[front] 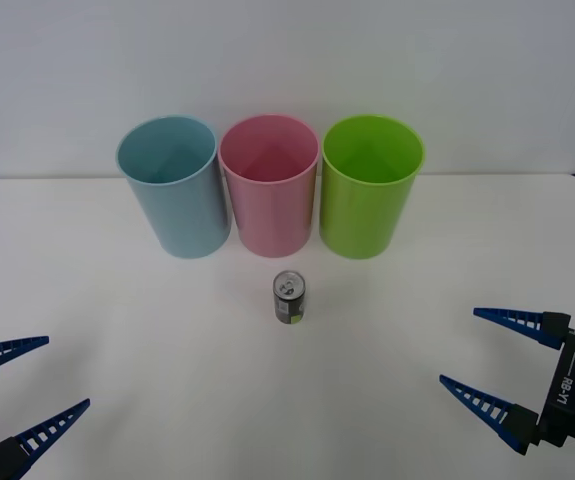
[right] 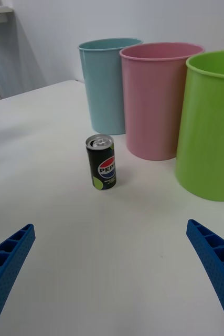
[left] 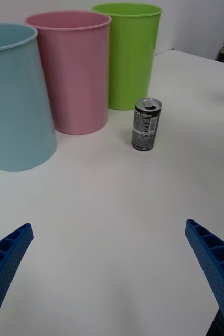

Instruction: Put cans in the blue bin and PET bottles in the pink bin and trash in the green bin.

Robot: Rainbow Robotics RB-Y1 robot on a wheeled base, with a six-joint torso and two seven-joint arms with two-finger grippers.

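Hovering at the lower right of the front view, the right gripper (front: 481,364) has its blue fingers spread wide, holding nothing. At the lower left, the left gripper (front: 37,383) is equally wide and empty. Between them, farther up near the frame's centre, the can (front: 289,297) stands upright on the white table (front: 117,330), well apart from both. Behind it stand the blue bin (front: 175,186), the pink bin (front: 269,185) and the green bin (front: 369,187) in a row, left to right.
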